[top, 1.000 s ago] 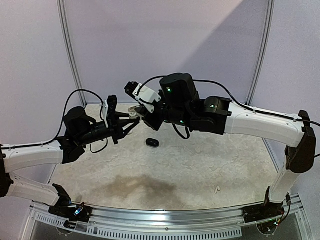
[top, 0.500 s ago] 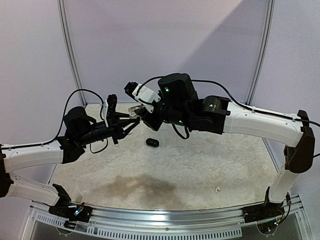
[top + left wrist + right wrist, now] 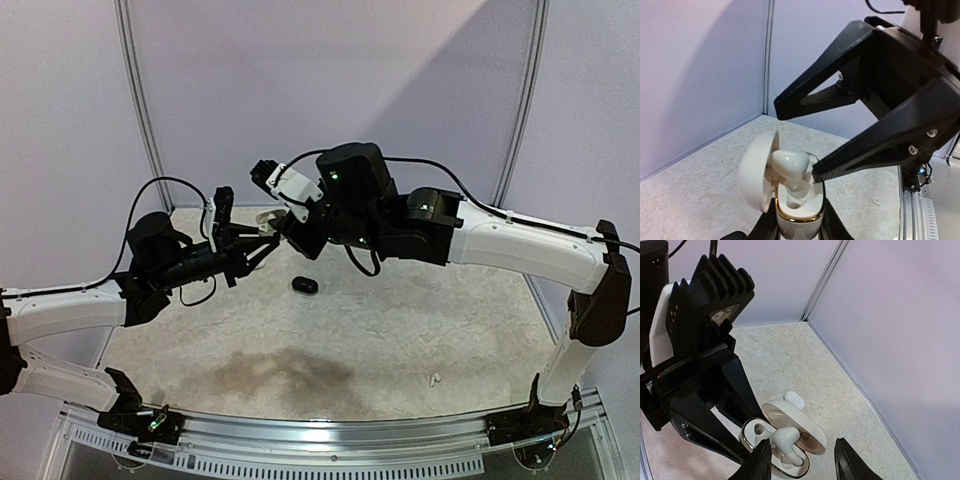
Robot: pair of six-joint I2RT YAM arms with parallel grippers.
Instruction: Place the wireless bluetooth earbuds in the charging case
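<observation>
Glossy white pebble-shaped plastic charging case [image 3: 757,175]: gold band round rim, pinkish-beige inside lid. Small glossy white plastic earbud [image 3: 789,164]: plain white. Matte black left gripper [image 3: 800,229]; matte black right gripper [image 3: 796,141]. Cream stone-look tabletop [image 3: 420,320]: faint grey veining, brownish dark patch near front. Small black oval case [image 3: 305,285]. Plain lilac wall panels [image 3: 330,80].

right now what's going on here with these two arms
The left tool is clamped on a white pebble-shaped charging case with a gold rim, holding it up off the table with its lid open. A glossy white plastic earbud sits in the case's opening, sticking up above the rim. The right tool straddles it with fingers apart, not gripping. A small black rounded object lies on the pale speckled table.
</observation>
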